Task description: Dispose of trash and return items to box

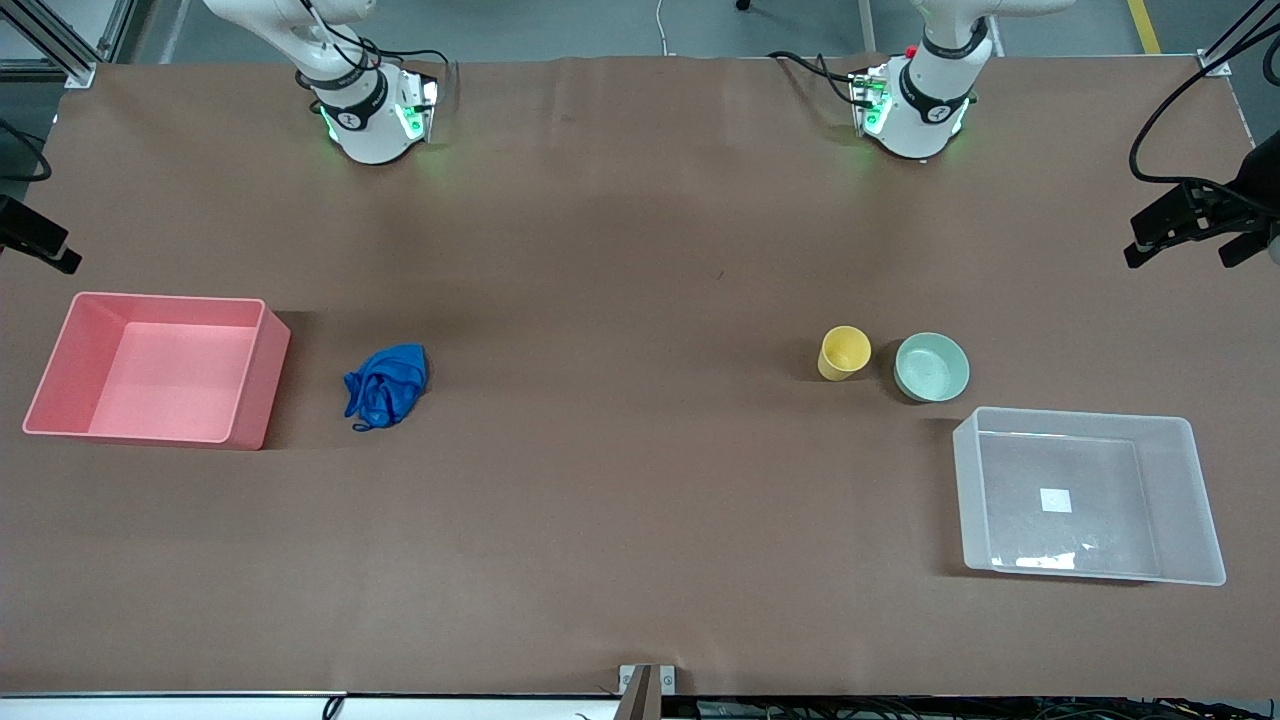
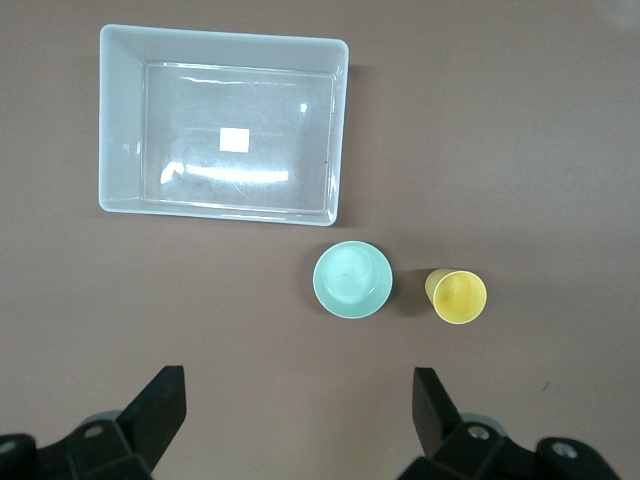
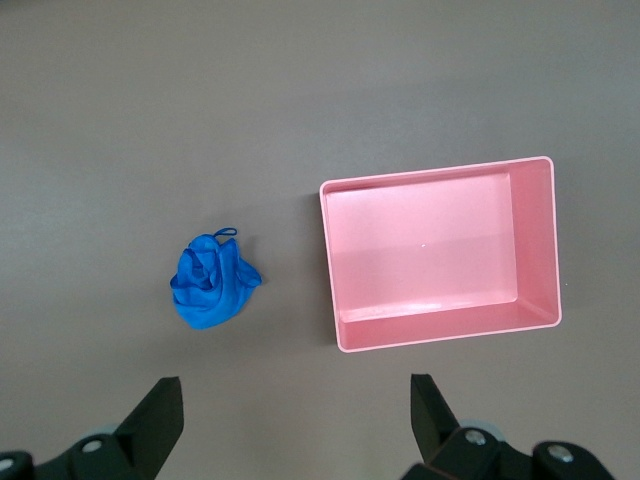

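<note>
The brown tabletop (image 1: 640,520) held five things. At the right arm's end sat a pink plastic bin shaped like a rectangle (image 1: 160,368), open on top and with nothing in it. Just beside it, toward the middle of the tabletop and not touching it, lay a small wad of wrinkly bright blue cloth (image 1: 387,385).

At the left arm's end stood a small yellow plastic cup (image 1: 845,352) and a round pale green bowl (image 1: 931,366). They stood close together, side by side, both right side up, with a small gap between them. The bowl was the one closer to the table's end. A big clear plastic tub with round corners (image 1: 1087,495) sat near the bowl, nearer to the front camera. It had a little white sticker (image 1: 1055,500) on its floor and nothing else inside.

Both arms waited up high. The left gripper (image 2: 298,400) hung over bare tabletop near the cup and bowl. Its jaws were spread wide apart and held nothing. The right gripper (image 3: 297,402) hung over bare tabletop near the blue cloth and the pink bin. Its jaws were spread wide too, and they held nothing. In the front view the two arm bases showed along the top edge of the tabletop, and the grippers showed at the left and right edges of the picture.
</note>
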`<state>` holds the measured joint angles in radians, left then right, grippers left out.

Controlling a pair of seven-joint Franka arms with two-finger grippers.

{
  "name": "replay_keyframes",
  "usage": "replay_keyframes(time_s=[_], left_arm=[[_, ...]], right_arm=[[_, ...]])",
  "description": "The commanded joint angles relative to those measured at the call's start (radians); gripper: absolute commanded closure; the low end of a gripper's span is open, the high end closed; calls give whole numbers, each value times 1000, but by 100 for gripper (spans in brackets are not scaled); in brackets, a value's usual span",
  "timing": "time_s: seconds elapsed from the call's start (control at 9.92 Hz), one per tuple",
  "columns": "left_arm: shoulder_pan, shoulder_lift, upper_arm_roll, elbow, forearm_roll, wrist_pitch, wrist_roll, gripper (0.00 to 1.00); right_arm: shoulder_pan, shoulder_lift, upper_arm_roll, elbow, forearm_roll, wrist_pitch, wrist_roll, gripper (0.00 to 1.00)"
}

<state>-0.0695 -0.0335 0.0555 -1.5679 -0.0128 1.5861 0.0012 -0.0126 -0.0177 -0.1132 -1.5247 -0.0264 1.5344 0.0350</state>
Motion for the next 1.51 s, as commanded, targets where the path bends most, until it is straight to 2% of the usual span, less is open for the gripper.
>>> replay_keyframes(time_s=[0.0, 0.3, 0.5, 0.91, 1.21, 1.41], left_arm=[[4, 1, -5, -110, 5, 72, 23, 1], [-1, 0, -9, -336, 5, 272, 23, 2], [-1, 1, -9, -534, 7, 487, 23, 2], [4, 76, -8, -756, 8, 802, 23, 4], [5, 211, -8, -810, 8, 1009, 23, 4], [5, 268, -9, -828, 8, 1087, 22, 6]], right_arm=[[-12, 1, 6, 3, 0, -8, 6, 0], [-13, 1, 6, 4, 0, -10, 6, 0], [8, 31, 12, -23, 0, 0, 22, 0], [123, 129, 12, -319, 0, 347, 107, 0], [230, 252, 12, -527, 0, 687, 173, 0], [244, 352, 12, -569, 0, 812, 175, 0]])
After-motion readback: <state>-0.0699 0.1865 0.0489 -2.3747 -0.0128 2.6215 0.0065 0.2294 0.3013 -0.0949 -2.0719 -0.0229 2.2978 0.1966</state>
